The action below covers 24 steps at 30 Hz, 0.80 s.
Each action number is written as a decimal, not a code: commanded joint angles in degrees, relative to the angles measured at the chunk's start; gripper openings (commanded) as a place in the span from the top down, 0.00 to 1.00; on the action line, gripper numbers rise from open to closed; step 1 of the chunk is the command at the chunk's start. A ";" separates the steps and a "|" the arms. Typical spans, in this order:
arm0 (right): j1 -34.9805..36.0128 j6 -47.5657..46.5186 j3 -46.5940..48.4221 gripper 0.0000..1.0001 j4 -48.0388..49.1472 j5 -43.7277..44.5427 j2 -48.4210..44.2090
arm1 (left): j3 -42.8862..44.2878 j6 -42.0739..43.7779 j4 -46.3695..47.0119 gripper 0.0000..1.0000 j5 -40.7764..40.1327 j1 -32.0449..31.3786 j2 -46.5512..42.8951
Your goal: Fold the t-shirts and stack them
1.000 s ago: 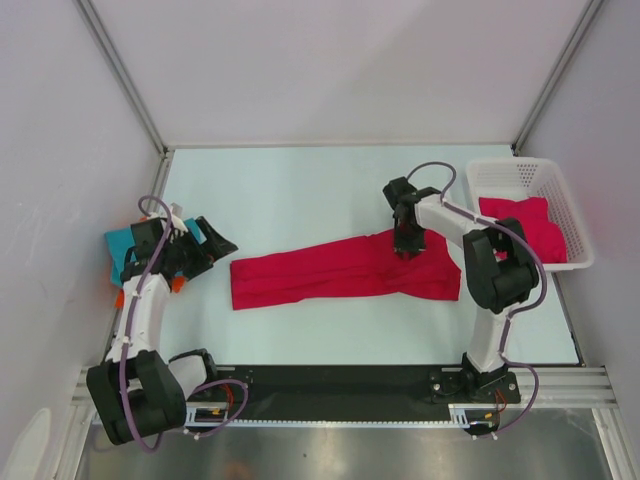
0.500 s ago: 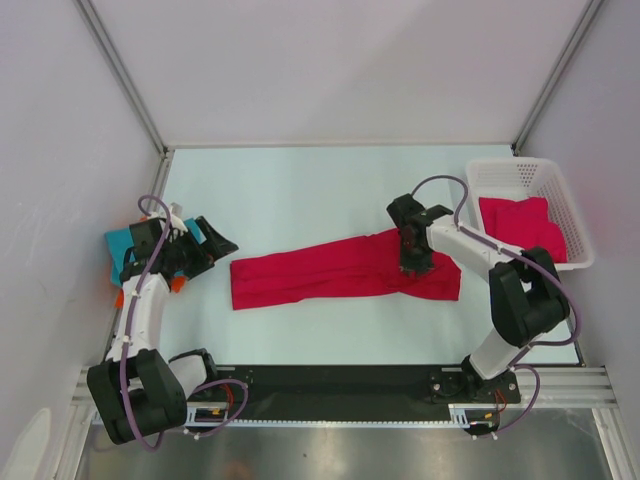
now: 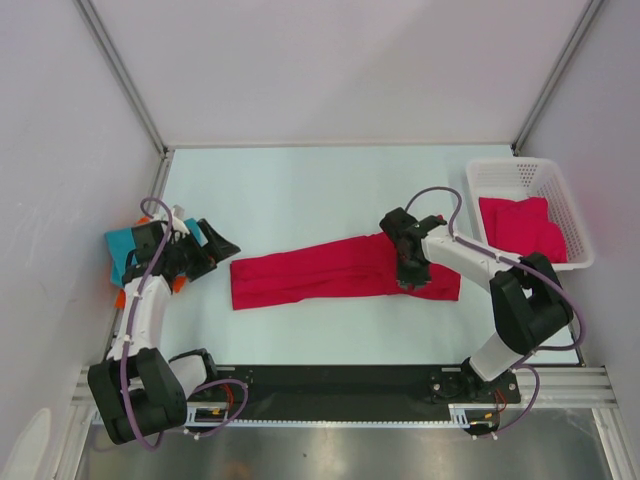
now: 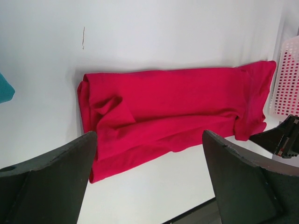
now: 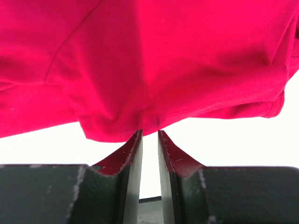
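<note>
Two robot arms stand over a pale flat table (image 3: 300,190), where a crimson red cloth t-shirt (image 3: 320,272) lies stretched in a long, partly folded band across the middle, from left of centre towards the right side. The right gripper (image 3: 410,274) is down on the band's right end. Its wrist camera shows the two dark fingers (image 5: 126,161) drawn close, only a narrow slit between them, holding nothing, with the shirt's near hem just at their tips. The left gripper (image 3: 214,245) hangs off to the left, apart from the band's left end, its dark fingers (image 4: 46,182) spread wide and holding nothing. From its wrist camera the whole red band shows between them, the left end doubled over in thick folds. Beside that arm, at the table's left edge, a teal cloth t-shirt (image 3: 118,246) lies under the wrist, with slivers of an orange cloth t-shirt (image 3: 121,298) showing at its near side. At the far right, a white plastic mesh basket (image 3: 510,172) sits at the table's edge and holds a second crimson red t-shirt (image 3: 520,225), bundled inside it and well apart from the one on the table.
</note>
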 commanded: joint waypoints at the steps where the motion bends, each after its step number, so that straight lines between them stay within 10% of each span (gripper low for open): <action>1: 0.46 1.61 3.00 0.75 -0.94 2.09 -2.56 | -0.42 0.10 2.27 0.00 1.69 0.50 -0.57; 24: -14.47 5.39 6.88 0.64 8.90 7.81 10.00 | 2.92 -1.92 5.00 0.00 2.74 0.50 4.97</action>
